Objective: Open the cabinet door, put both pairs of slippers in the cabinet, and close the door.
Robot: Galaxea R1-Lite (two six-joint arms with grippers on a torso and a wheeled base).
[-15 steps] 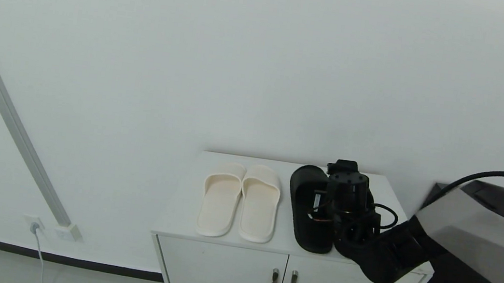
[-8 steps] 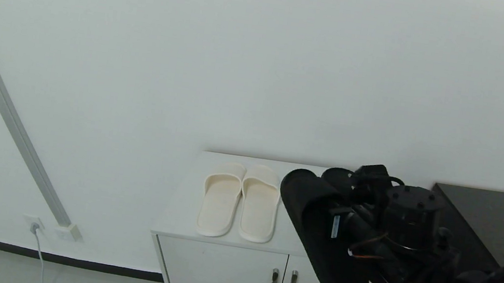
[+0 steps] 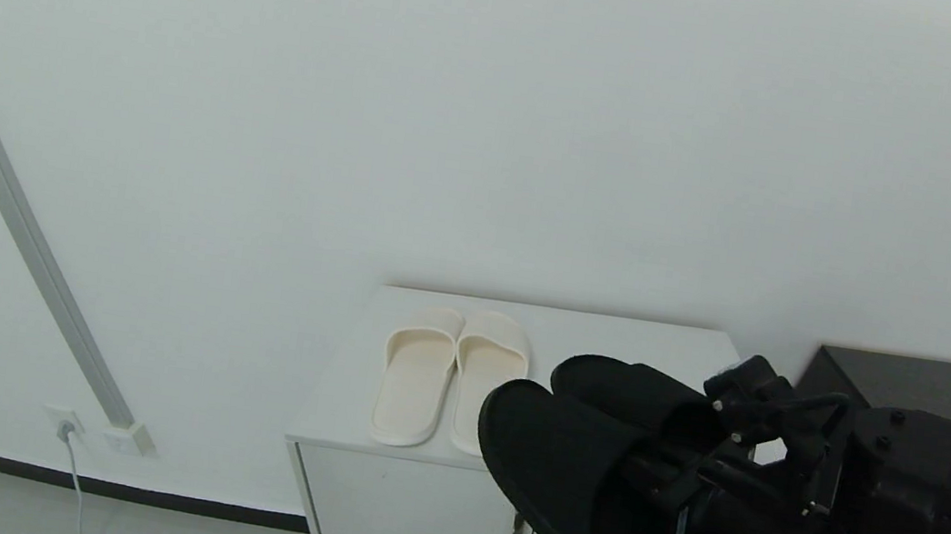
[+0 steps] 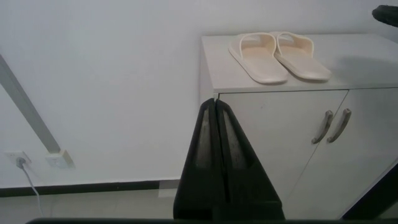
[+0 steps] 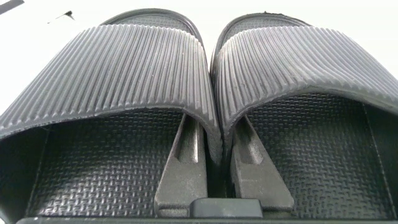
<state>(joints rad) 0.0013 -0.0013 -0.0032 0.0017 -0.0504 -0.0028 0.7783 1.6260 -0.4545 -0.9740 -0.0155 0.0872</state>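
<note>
right gripper (image 5: 216,134) pinches adjoining inner walls of black slippers (image 3: 571,445), so one grasp carries both; left gripper (image 4: 216,124) closed, empty; cabinet door (image 3: 415,516) shut

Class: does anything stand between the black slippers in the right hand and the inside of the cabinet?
Yes: both cabinet doors are shut, blocking the black slippers, which the right hand holds.

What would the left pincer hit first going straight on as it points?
Likely the cabinet, at its front left corner just under the top; the left pincer lines up there, depth unclear.
</note>
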